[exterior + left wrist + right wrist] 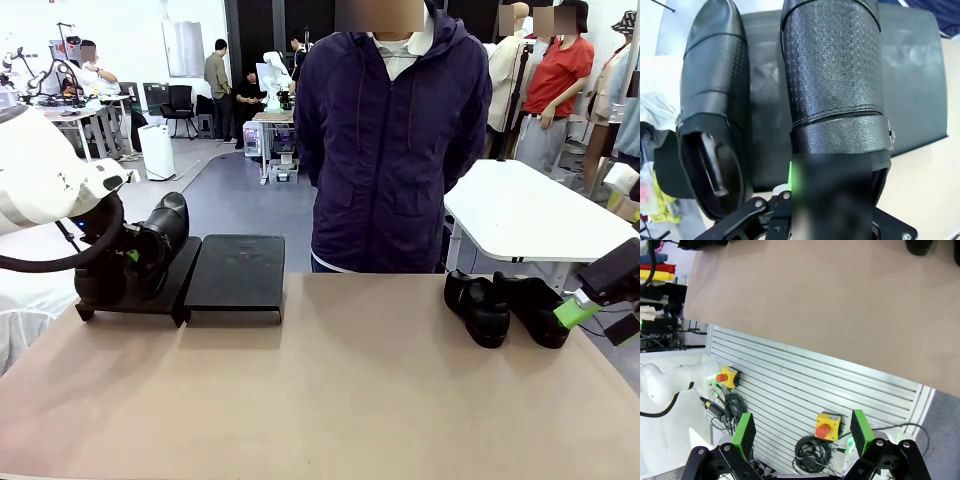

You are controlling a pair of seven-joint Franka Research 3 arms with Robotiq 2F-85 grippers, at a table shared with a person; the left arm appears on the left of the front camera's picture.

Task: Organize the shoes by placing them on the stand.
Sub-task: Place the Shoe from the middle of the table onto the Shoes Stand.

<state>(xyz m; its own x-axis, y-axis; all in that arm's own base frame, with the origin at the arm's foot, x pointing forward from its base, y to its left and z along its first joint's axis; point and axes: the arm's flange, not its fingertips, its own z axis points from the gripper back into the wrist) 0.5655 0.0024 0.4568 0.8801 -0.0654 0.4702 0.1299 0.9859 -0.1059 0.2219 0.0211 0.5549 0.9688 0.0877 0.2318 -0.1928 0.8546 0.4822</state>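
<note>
left gripper [128, 256] grips a shoe [832, 75], tilted toe-up above the left half of the stand [235, 272], beside a placed shoe [715, 100]. next: lower it flat, then release. right gripper [802, 432] is wide open and empty; two shoes [478, 308] wait on the table [350, 390].

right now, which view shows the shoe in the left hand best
Left wrist view: the shoe is close and sharp, textured top and buckled strap clear, over the stand. Front view shows it small, partly behind the left hand. Right wrist view has a cropped dark shape top left, too little to tell.
</note>
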